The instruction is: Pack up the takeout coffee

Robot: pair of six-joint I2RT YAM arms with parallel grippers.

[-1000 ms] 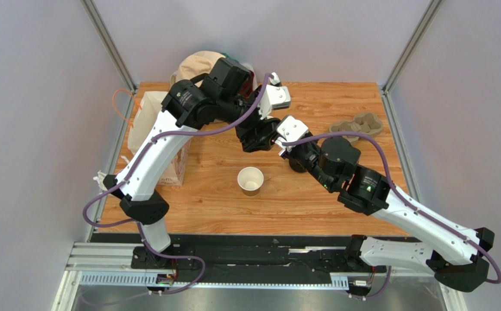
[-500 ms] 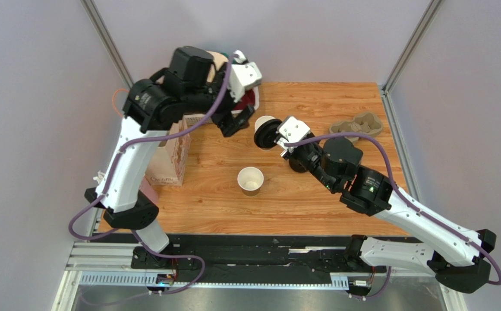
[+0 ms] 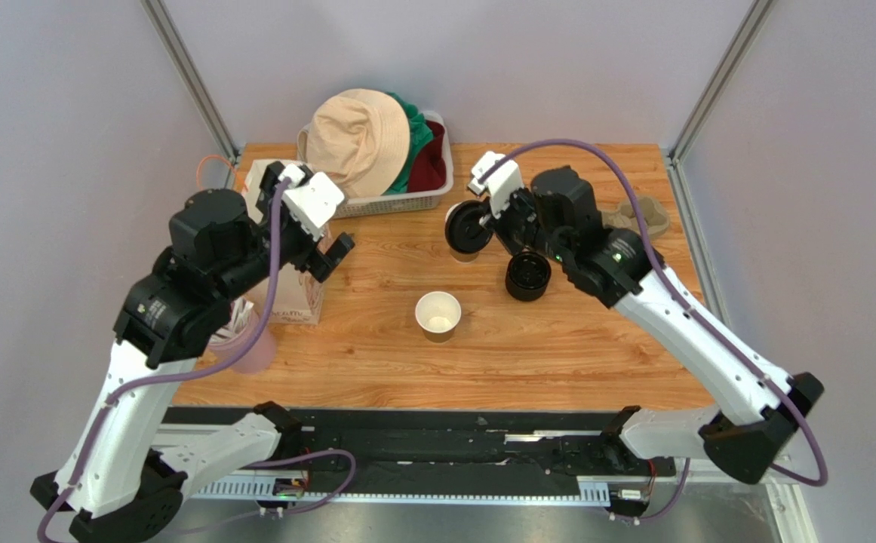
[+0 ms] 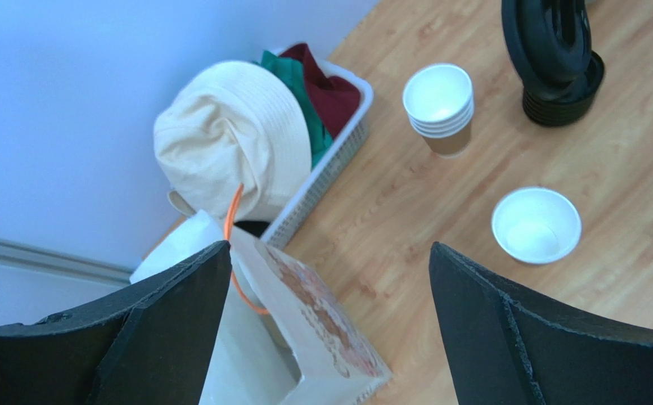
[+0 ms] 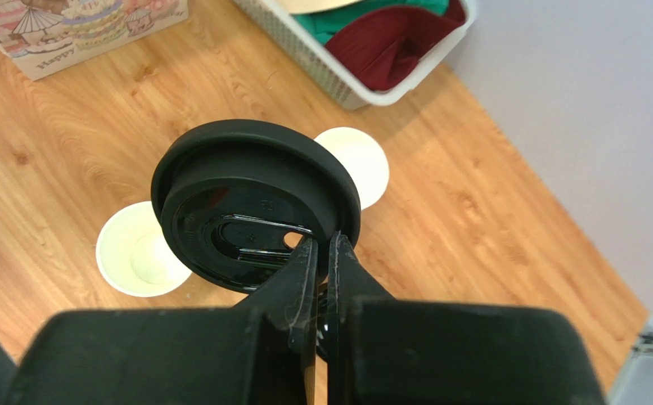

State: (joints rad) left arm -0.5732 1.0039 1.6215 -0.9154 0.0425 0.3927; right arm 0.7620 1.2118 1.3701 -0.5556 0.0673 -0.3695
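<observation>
The black lid (image 5: 253,198) is a round disc of smooth moulded plastic with a raised outer rim and a sunken oval panel on the face turned to the wrist camera. The right gripper (image 5: 321,249) has its two dark fingers pinched together on the lid's edge with almost no gap between them. It holds the disc upright on its rim, off the wooden table (image 3: 590,339).

The paper cup (image 5: 139,249) stands upright and open on the table, down past the lid's left side as seen from those jaws. Its rim and inside are white, and from above little of its outer wall shows. A stack of paper cups (image 5: 362,164) with white insides stands just beyond the lid's far edge. The left wrist view shows their kraft-brown sides. In the top view, a stack of black lids (image 3: 528,275) sits on the wood close beside the right gripper's wrist.

The left gripper (image 4: 330,253) has its jaws spread wide and grips nothing. Its matte black fingers (image 4: 161,329) have a slightly grainy surface. Between and below them shows the open mouth of a printed paper gift bag (image 4: 321,329) with an orange cord handle. Beyond those jaws stands a white mesh plastic basket (image 4: 330,160), which holds a soft cream bucket hat (image 4: 228,139) over green and dark red cloth. The paper cup lies well out ahead of the left gripper's right-hand finger.
</observation>
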